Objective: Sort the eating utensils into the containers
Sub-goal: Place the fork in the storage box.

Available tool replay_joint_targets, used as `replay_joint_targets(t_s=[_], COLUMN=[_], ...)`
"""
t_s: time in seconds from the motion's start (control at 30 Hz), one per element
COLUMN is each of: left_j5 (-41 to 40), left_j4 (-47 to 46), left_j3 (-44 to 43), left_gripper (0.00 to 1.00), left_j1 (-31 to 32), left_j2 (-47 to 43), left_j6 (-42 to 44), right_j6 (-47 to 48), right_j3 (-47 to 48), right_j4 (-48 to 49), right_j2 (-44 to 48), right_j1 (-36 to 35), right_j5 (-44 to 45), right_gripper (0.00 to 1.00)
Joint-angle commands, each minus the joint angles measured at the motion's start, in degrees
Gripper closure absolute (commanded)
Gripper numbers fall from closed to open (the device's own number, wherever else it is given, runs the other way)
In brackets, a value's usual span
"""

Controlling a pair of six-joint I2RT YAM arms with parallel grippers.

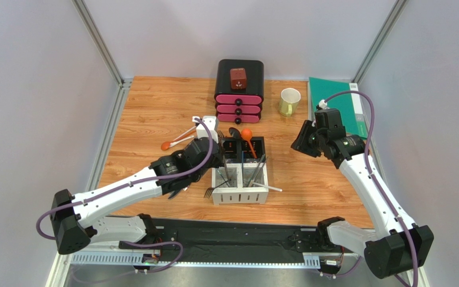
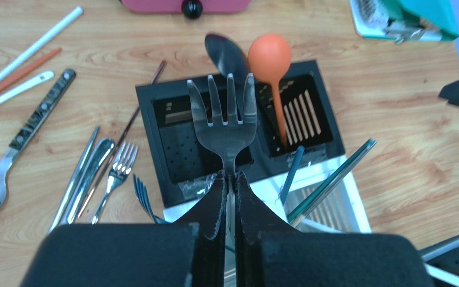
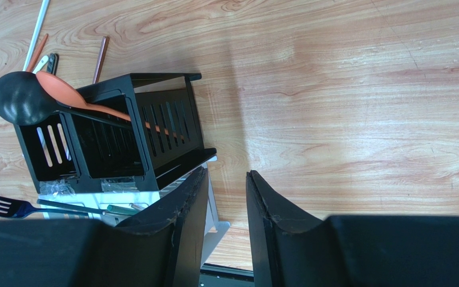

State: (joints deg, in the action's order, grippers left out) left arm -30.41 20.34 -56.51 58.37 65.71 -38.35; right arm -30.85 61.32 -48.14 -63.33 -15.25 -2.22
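Two fingers (image 2: 214, 200) of the left gripper (image 2: 230, 179) are pressed together on the neck of a metal fork (image 2: 225, 116), just below the tines, which point away from the wrist. The fork is held in the air and, from the left wrist view, appears over the black half of the caddy (image 2: 149, 113). It is judged to be stiff, light and slick, so a narrow pinch may let it swivel. A hold across the flat faces of the handle, near the neck, is judged the steadiest. An orange spoon (image 2: 269, 57) and a black spoon (image 2: 226, 54) are already stood in the black compartments. More loose cutlery (image 2: 115, 170) is left lying on the table (image 2: 393, 149) beside the caddy. Further off, the right gripper (image 3: 226, 173) is held half spread with nothing between its fingers, above bare wood beside the caddy.
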Motion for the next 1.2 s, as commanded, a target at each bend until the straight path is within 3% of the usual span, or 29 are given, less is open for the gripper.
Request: replay_joint_targets(t_s=[0.0,0.6,0.7,0.8,1.17], left_j5=[-2.0,-1.8,-2.2,-4.2,-8.0], left_j4=[-1.3,5.8,7.3,9.2,15.4], left_j3=[2.4,5.8,6.1,5.5,4.8], left_gripper=[1.00,1.00,0.90,0.73,0.64], left_j1=[1.6,3.9,5.1,6.8,7.6], left_j2=[0.4,0.6,0.9,-0.1,-5.2], left_j6=[-1.9,-9.4,-11.2,-12.7,-14.9], right_j6=[-0.6,-1.1,-0.6,-0.5,-1.0], right_j3=[-0.8,-0.7,-0.9,-1.6,-2.5], right_j4=[1.4,0.9,0.8,0.7,0.1], right_j2=[0.9,-0.6,-1.3,-1.1,-0.2], right_j1=[-0.2,-0.2,-0.2,-0.3,-0.2], right_j5=[-0.6,-3.9,-4.3,-4.1,-3.3], right_gripper=[0.66,0.64,0.64,0.65,0.66])
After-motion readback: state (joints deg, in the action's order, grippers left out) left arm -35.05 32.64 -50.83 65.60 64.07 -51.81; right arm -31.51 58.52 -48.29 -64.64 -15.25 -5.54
